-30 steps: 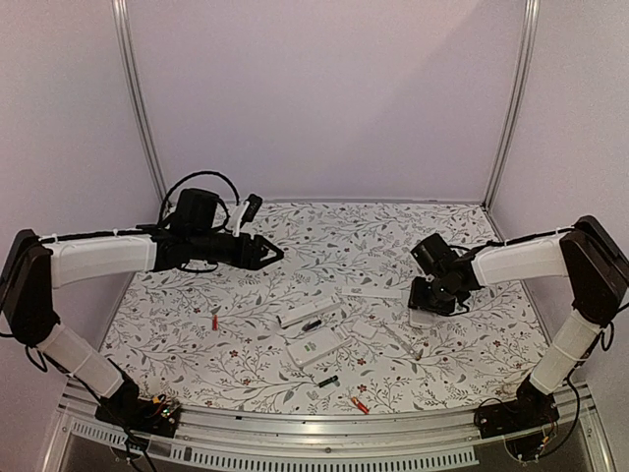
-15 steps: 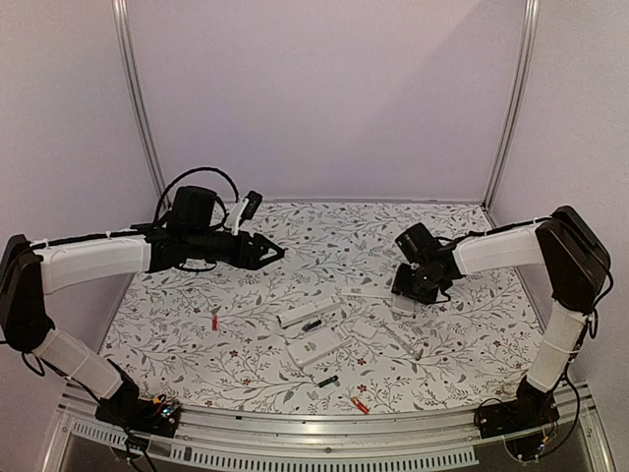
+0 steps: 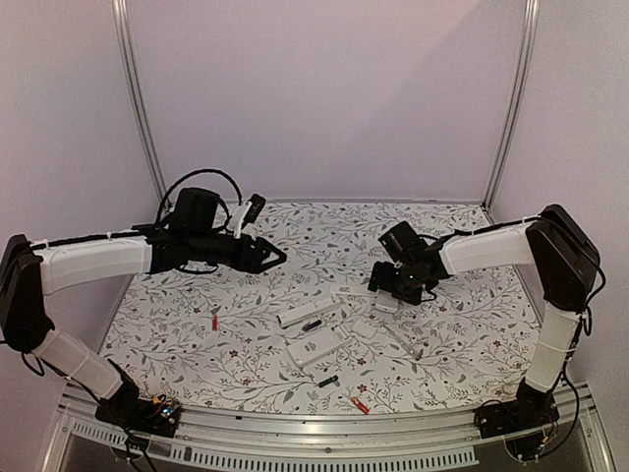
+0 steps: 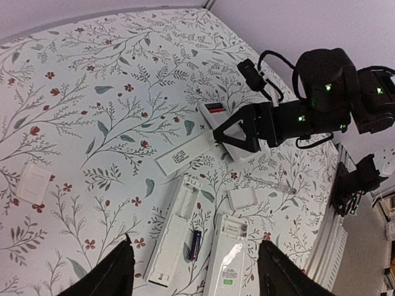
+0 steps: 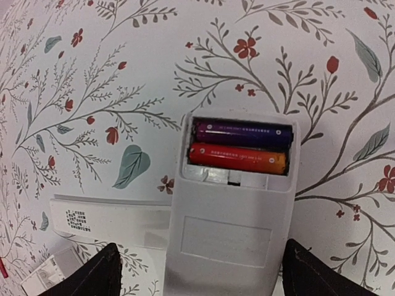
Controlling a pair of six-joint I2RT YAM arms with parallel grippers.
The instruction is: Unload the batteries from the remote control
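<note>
My right gripper is opening around a white remote that rests on the table. The remote's open compartment shows two batteries, a dark purple one and an orange-red one. The left wrist view shows this remote too. My left gripper is open and empty, high over the left-centre of the table. Below it lie two open white remotes, with a dark battery between them. Loose batteries lie on the table: red, black-and-green, orange-red.
A long white cover lies beside the remote at my right gripper. A small cover and a thin clear stick lie at centre right. Another small cover lies apart. The flowered table ends at a metal rail in front.
My right gripper has moved left towards the table's centre, carrying the remote with it. My left arm has barely moved.
</note>
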